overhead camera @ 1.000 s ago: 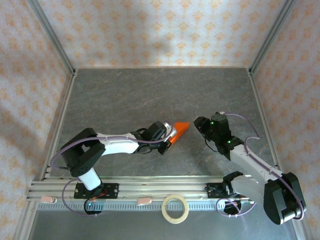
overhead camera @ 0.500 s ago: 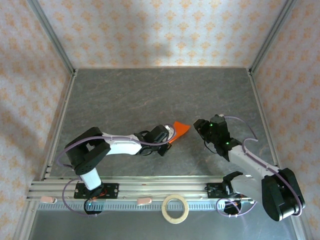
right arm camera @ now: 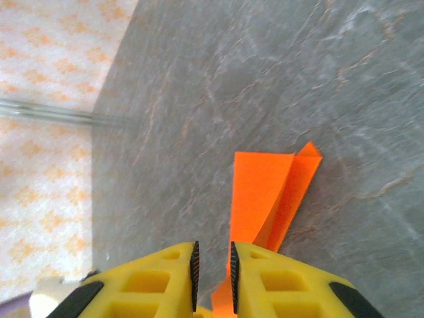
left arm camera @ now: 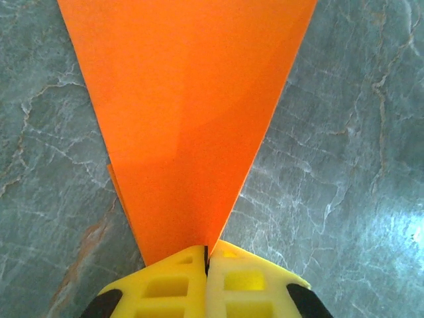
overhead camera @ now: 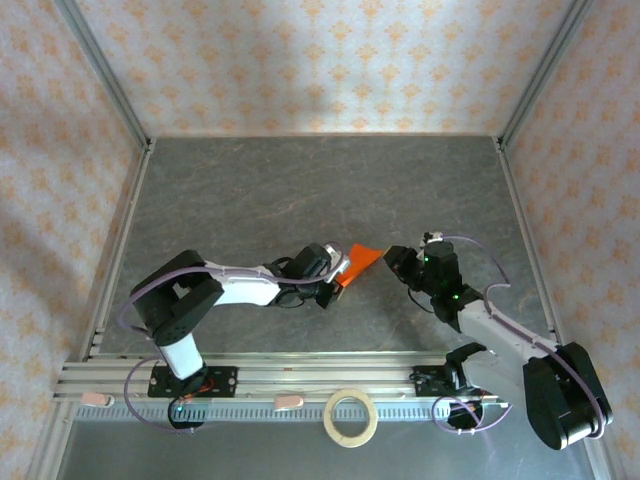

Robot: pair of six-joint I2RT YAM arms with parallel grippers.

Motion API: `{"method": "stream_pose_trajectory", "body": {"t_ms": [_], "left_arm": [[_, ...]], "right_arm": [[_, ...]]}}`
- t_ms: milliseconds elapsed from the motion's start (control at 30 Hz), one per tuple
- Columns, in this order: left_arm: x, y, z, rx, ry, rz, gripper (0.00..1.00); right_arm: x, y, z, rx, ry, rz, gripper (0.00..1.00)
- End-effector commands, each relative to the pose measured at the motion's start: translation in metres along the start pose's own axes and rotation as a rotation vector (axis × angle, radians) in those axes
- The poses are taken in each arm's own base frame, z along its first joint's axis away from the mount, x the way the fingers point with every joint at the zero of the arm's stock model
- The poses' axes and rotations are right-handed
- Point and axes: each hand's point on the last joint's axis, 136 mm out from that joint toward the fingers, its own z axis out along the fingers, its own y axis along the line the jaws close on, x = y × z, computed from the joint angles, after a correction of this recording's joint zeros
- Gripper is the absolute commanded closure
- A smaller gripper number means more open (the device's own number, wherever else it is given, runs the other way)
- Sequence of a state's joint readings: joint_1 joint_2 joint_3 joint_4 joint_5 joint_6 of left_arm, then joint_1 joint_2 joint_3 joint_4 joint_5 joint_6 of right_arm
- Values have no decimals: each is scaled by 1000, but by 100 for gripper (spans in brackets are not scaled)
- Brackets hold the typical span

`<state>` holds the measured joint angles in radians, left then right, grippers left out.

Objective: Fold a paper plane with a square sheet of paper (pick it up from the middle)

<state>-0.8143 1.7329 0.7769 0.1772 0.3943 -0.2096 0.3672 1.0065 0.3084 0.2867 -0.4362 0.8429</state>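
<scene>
Left wrist view, my left gripper pinching the narrow end of the paper plane; right wrist view, my right gripper fingers narrowly apart, close over the plane.

The top camera looked steeply down on the whole counter from high behind; both wrist cameras sat close, facing forward (all shared the paper plane).
</scene>
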Motion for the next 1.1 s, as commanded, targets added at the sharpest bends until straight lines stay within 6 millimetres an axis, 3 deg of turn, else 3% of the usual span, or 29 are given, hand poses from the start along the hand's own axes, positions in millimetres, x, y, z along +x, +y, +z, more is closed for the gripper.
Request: {"method": "stream_pose_trajectory", "body": {"t_ms": [0,267,667,1067], "left_arm": [[3,-8,3,128,16,-76,100],[6,-5,2,266,14,-210,100],[0,-6,6,330,26,-343,100],[-2,-2,14,332,45,-442,100]], "right_arm": [[4,16,-3,-94,26,-46,80],[27,13,4,-124,144,-64,87],[63,10,35,-125,298,-68,98],[63,19,53,-168,324,-18,100]]}}
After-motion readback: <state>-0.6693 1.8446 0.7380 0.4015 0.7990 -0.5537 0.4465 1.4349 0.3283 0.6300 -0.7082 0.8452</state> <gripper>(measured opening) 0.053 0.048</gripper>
